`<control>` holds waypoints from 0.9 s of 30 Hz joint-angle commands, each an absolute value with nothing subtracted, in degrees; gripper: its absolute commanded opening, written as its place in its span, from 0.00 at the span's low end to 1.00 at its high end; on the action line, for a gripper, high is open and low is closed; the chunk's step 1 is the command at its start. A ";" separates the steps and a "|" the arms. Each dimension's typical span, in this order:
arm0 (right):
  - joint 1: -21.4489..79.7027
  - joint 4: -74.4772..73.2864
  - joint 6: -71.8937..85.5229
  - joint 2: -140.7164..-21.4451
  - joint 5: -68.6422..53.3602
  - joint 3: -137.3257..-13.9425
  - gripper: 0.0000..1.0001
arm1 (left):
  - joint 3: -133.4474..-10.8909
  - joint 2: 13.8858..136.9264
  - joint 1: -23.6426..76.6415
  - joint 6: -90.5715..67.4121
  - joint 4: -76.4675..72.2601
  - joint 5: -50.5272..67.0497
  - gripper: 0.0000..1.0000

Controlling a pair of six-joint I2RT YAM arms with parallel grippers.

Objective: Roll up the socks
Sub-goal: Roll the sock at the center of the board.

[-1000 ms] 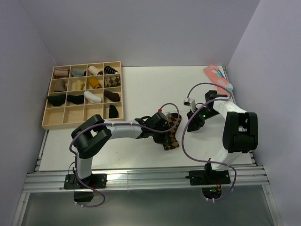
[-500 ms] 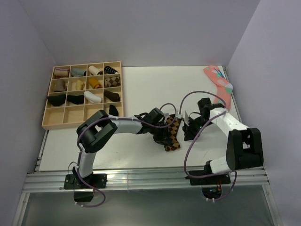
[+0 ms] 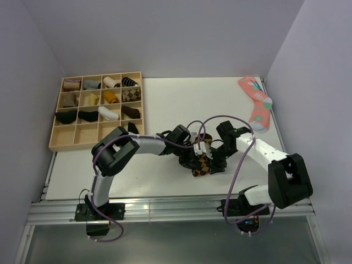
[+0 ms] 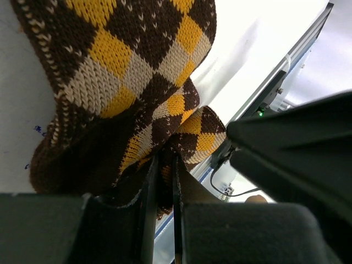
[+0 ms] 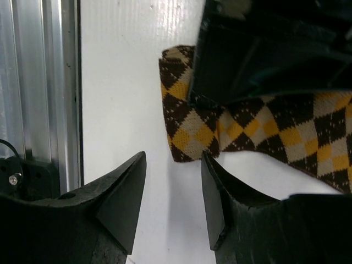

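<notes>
Brown argyle socks [image 4: 126,71] in left hand [image 4: 162,168]

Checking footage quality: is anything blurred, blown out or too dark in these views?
Top external: evenly lit, sharp, no glare. Left wrist: sock knit crisp, table beyond it blown out white. Right wrist: right gripper nearly black, detail lost; sock sharp.
</notes>
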State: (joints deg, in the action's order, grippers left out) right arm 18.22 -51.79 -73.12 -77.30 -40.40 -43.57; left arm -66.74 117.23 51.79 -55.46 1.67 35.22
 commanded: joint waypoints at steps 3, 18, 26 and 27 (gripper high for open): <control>21.35 -49.14 -72.25 -74.71 -39.03 -42.80 0.52 | -64.51 121.73 51.77 -53.26 8.53 31.46 0.00; 27.16 -43.78 -68.12 -79.63 -34.98 -41.31 0.48 | -63.63 121.55 50.89 -53.53 6.94 32.96 0.00; 28.04 -42.63 -66.71 -81.03 -33.40 -41.05 0.48 | -63.28 121.55 50.63 -54.32 5.45 34.19 0.00; 28.21 -42.10 -66.36 -81.12 -32.96 -41.04 0.48 | -63.28 121.55 50.62 -54.40 5.19 34.19 0.00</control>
State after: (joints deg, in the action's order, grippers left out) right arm 27.22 -43.62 -67.66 -79.99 -34.48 -41.95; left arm -65.84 118.04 50.59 -56.51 -0.43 38.52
